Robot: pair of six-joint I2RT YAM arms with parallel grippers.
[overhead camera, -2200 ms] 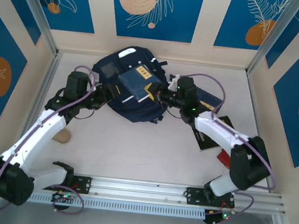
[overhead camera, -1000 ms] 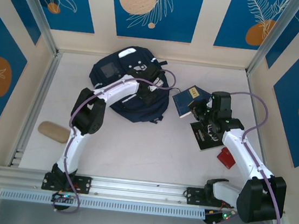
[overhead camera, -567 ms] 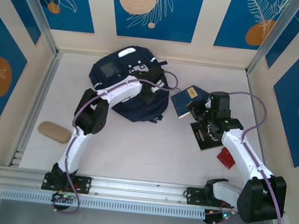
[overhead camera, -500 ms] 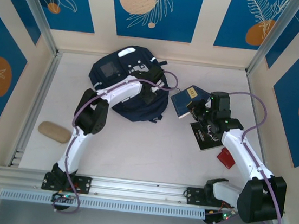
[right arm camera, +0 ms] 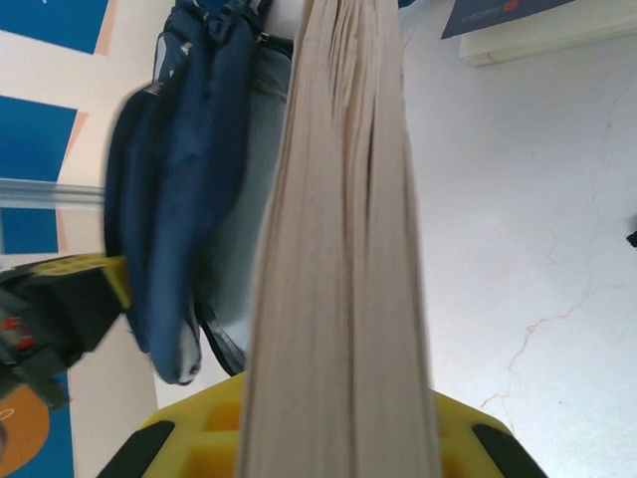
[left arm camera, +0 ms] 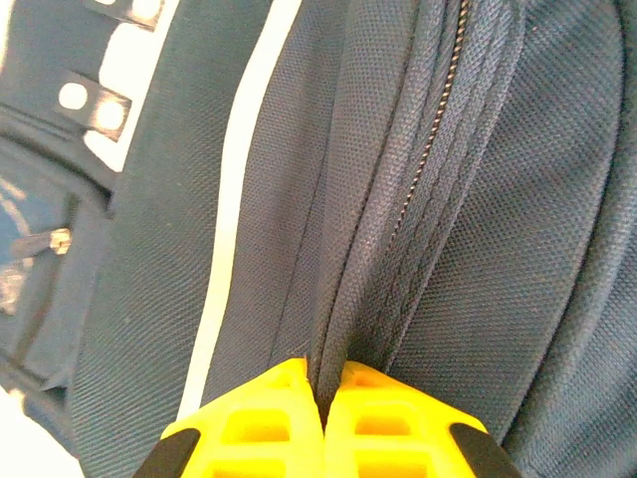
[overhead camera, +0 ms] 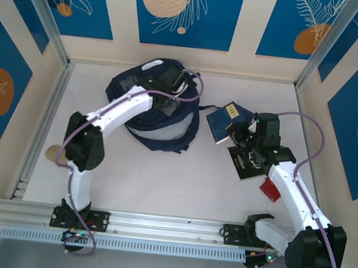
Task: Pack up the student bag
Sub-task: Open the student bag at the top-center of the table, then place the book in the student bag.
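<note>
Navy student bag (overhead camera: 120,89) fabric pinched in left gripper (left arm camera: 323,383), arm arched over it, right gripper (overhead camera: 239,130) clamping blue book (overhead camera: 222,121), elbow bent

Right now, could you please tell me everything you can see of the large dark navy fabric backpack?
The large dark navy fabric backpack sits toward the far left of the pale table. Its coarse woven cloth carries a white stripe and a stitched zipper. The left gripper is shut on a fold of fabric beside that zipper, and the bag's mouth gapes, showing pale lining.
</note>
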